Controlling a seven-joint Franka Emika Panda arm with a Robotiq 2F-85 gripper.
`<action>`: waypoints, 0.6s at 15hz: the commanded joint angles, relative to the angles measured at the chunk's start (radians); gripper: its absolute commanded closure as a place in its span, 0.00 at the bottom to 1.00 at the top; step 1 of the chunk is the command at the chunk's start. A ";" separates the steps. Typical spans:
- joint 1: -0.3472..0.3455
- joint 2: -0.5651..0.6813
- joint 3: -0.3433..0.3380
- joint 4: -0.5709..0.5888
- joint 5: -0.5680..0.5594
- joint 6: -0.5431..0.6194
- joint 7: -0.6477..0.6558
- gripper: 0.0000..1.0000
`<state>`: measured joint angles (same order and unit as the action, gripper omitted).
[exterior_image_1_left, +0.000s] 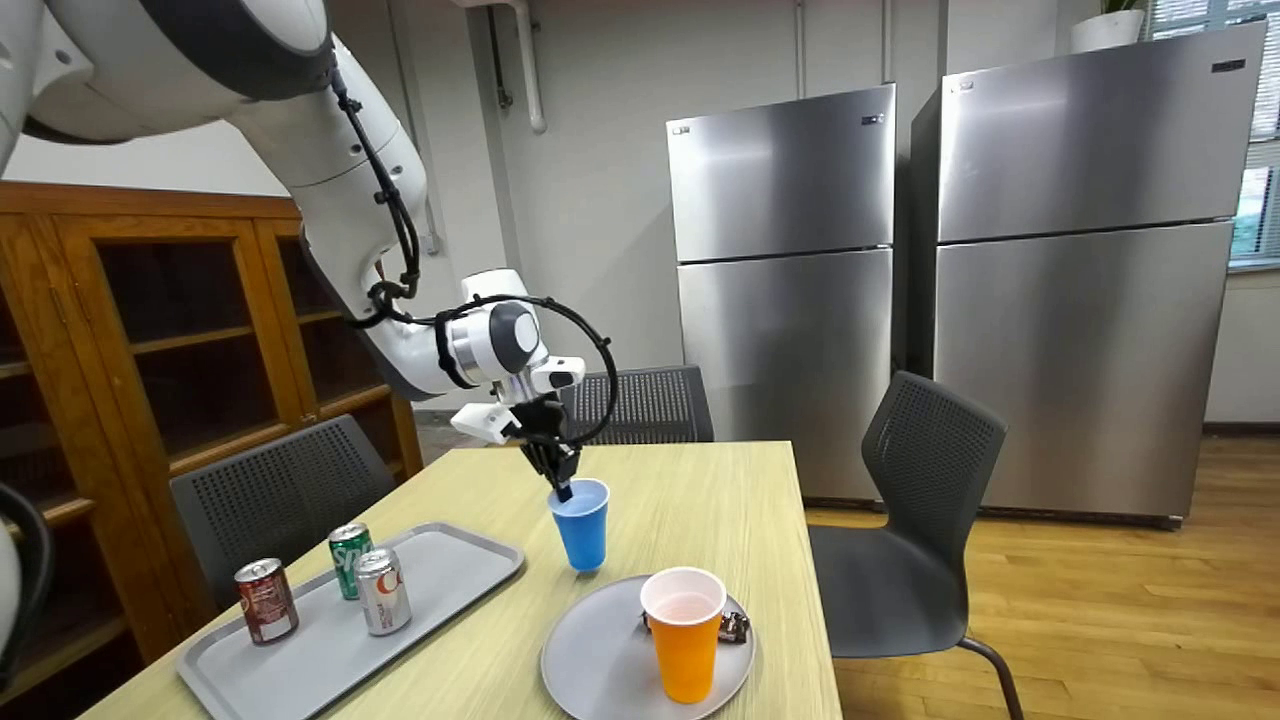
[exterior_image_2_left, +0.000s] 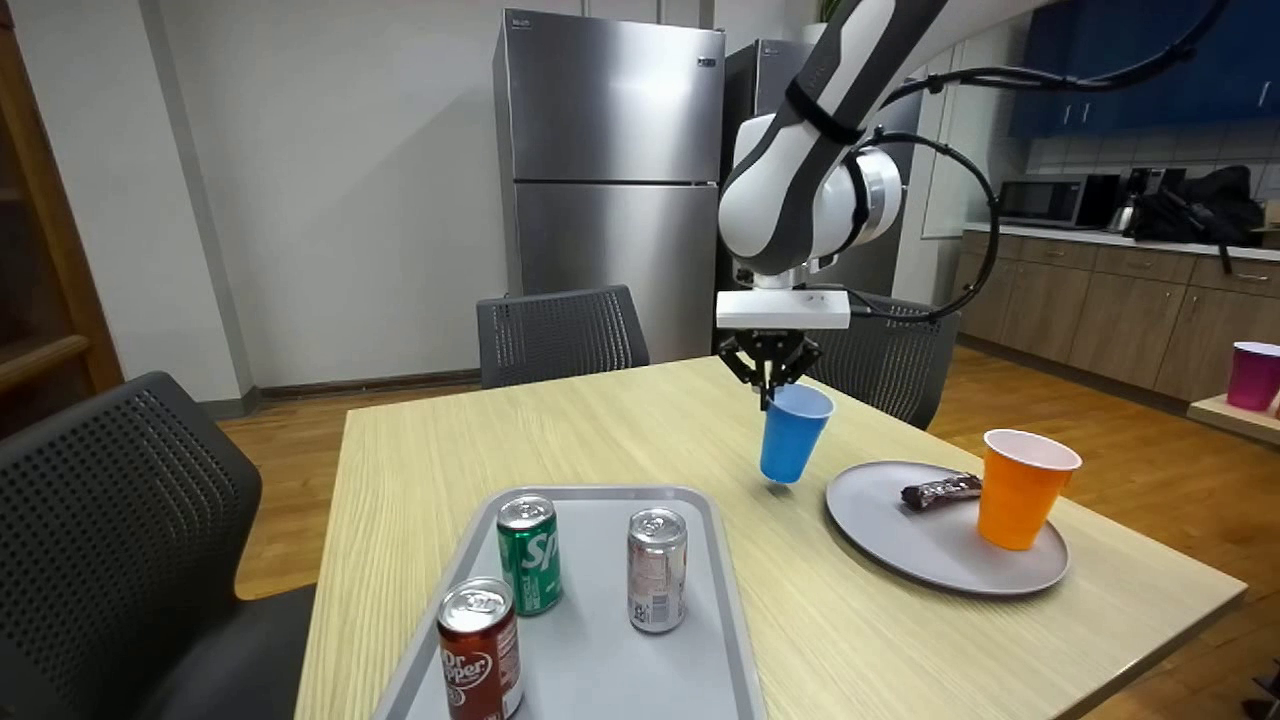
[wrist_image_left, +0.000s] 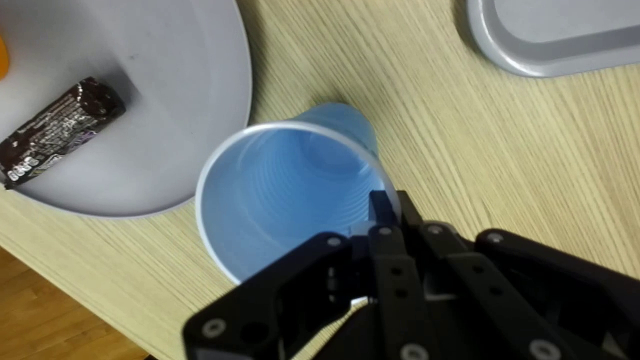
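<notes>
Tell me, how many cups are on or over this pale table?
2: the blue cup, tilted, its rim pinched in the gripper, and the orange cup, standing on the round plate. In an exterior view, a magenta cup stands elsewhere.

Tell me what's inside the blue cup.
The wrist view shows one of the fingers inside the blue cup; otherwise just ridged wall and base. Whatever lies behind the fingers is covered.
</notes>
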<state>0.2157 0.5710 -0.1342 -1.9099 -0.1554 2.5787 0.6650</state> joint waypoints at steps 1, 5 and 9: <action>0.024 0.034 -0.022 0.057 -0.011 -0.049 0.011 0.99; 0.030 0.042 -0.031 0.064 -0.004 -0.048 0.018 0.63; 0.027 0.012 -0.027 0.049 0.006 -0.035 0.014 0.33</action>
<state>0.2304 0.6045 -0.1532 -1.8727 -0.1552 2.5725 0.6651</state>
